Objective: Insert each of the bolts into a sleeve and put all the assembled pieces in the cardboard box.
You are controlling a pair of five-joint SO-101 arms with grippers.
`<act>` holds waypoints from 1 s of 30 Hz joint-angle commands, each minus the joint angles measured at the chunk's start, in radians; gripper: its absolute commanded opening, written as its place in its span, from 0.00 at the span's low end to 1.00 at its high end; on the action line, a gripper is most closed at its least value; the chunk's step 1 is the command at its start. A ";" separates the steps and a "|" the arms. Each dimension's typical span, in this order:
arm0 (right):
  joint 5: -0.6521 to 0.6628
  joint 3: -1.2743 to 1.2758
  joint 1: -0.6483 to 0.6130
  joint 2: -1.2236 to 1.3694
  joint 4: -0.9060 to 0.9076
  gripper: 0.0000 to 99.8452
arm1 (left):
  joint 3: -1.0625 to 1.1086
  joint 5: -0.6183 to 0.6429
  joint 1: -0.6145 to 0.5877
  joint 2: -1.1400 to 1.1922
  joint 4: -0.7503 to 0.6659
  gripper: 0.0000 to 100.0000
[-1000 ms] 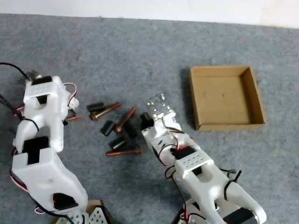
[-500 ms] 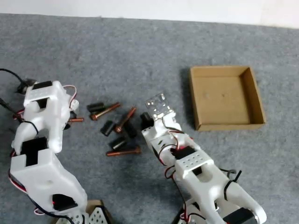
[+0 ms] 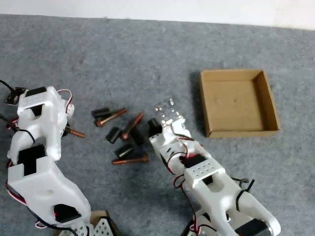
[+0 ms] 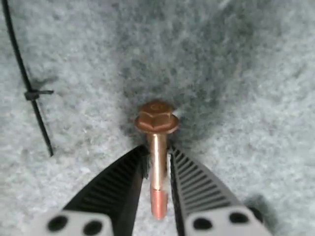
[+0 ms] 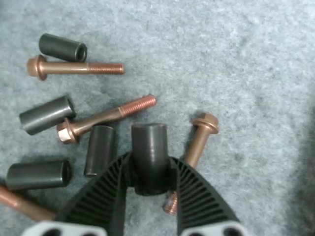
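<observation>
My left gripper (image 4: 157, 160) is shut on a copper bolt (image 4: 156, 120), gripping its shaft; the hex head sticks out past the fingertips over the grey mat. In the high view that bolt (image 3: 75, 132) pokes out from the left arm at the left of the pile. My right gripper (image 5: 150, 169) is shut on a black sleeve (image 5: 148, 147) held end-on near the pile (image 3: 153, 128). Loose bolts (image 5: 106, 118) (image 5: 74, 67) (image 5: 197, 145) and sleeves (image 5: 47, 114) (image 5: 100, 150) lie on the mat. The cardboard box (image 3: 268, 105) sits to the right with nothing in it.
Grey carpet mat (image 3: 147, 59) covers the table. A black cable with a zip tie (image 4: 34, 93) runs beside the left gripper. More loose parts lie in the pile between the arms: several bolts (image 3: 130, 159) and sleeves.
The left arm has shifted left and slightly nearer, and its gripper has closed on the bolt. The right arm and its sleeve have not moved.
</observation>
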 commanded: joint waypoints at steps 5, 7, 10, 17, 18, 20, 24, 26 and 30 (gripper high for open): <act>-0.009 -0.007 0.005 -0.004 -0.031 0.00 | -0.024 -0.080 -0.013 -0.028 0.002 0.00; -0.008 -0.007 0.005 -0.010 -0.031 0.00 | -0.038 -0.129 -0.001 -0.067 0.002 0.00; -0.008 -0.008 0.004 -0.016 -0.031 0.00 | -0.035 -0.180 0.015 -0.163 0.002 0.00; -0.008 -0.015 0.004 -0.018 -0.033 0.00 | 0.044 -0.262 0.036 -0.475 0.008 0.00; -0.008 -0.015 0.004 -0.018 -0.033 0.00 | 0.074 -0.273 0.041 -0.527 0.003 0.00; -0.008 -0.015 0.004 -0.018 -0.033 0.00 | 0.142 -0.292 0.061 -0.630 0.003 0.00; -0.008 -0.013 0.004 -0.038 -0.033 0.00 | 0.285 -0.298 0.122 -0.829 0.002 0.00; -0.008 -0.012 0.004 -0.088 -0.033 0.00 | 0.352 -0.296 0.160 -0.931 0.002 0.00; -0.009 0.022 0.005 -0.239 -0.030 0.00 | 0.493 -0.292 0.265 -1.133 -0.020 0.00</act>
